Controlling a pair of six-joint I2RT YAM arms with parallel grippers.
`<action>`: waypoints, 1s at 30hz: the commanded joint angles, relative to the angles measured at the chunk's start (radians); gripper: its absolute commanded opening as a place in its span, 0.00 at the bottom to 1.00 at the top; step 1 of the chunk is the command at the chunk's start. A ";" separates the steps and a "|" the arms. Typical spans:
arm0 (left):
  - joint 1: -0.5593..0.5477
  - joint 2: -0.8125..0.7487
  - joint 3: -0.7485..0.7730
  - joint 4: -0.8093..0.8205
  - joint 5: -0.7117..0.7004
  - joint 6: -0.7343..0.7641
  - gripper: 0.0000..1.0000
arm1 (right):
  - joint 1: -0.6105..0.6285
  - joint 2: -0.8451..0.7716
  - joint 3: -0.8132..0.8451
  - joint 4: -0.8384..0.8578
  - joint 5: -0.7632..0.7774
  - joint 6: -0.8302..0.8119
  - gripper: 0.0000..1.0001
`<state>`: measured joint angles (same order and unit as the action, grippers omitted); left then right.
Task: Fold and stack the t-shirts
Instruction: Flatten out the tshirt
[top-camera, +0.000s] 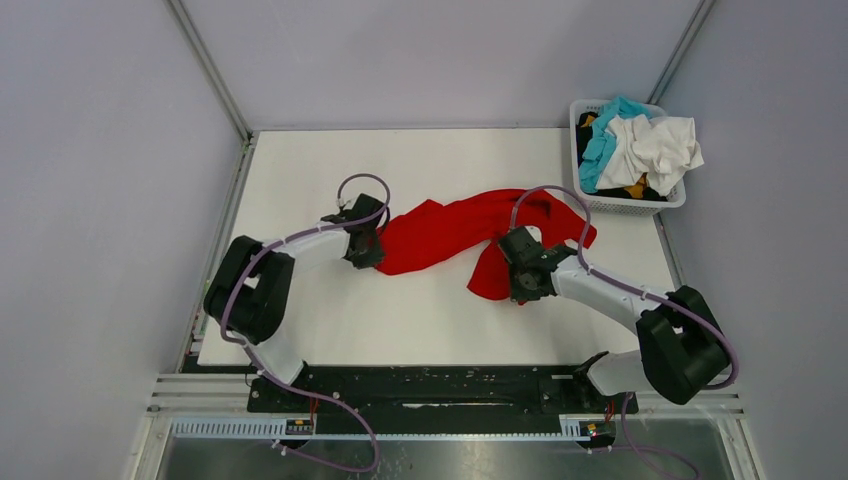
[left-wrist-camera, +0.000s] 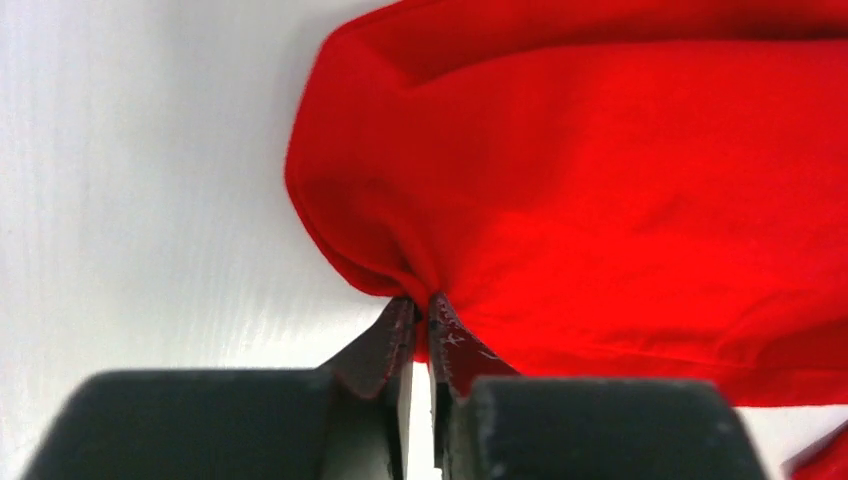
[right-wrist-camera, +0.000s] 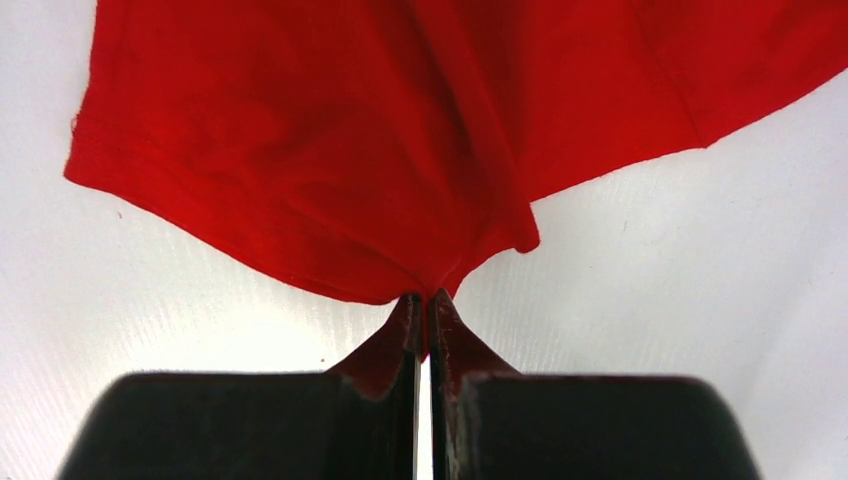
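Red t-shirt (top-camera: 440, 230) on table (top-camera: 300, 180), clamped by left pincer (left-wrist-camera: 421, 303), right pincer (right-wrist-camera: 421, 298).

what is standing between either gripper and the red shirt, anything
Nothing visible: the left gripper and right gripper are both shut on edges of the red shirt; the laundry basket sits apart, far right.
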<state>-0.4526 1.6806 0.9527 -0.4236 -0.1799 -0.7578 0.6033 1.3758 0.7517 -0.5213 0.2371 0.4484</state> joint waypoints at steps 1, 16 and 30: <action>-0.011 0.064 0.020 -0.022 -0.002 0.012 0.00 | -0.033 -0.051 -0.009 0.023 -0.013 -0.009 0.00; -0.009 -0.539 0.163 -0.064 -0.382 0.073 0.00 | -0.153 -0.436 0.181 -0.058 0.243 -0.065 0.00; -0.009 -0.928 0.573 -0.086 -0.356 0.274 0.00 | -0.157 -0.688 0.750 -0.100 0.099 -0.257 0.00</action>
<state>-0.4633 0.8299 1.3876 -0.5320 -0.5682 -0.5743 0.4503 0.6895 1.3392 -0.6132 0.4606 0.2691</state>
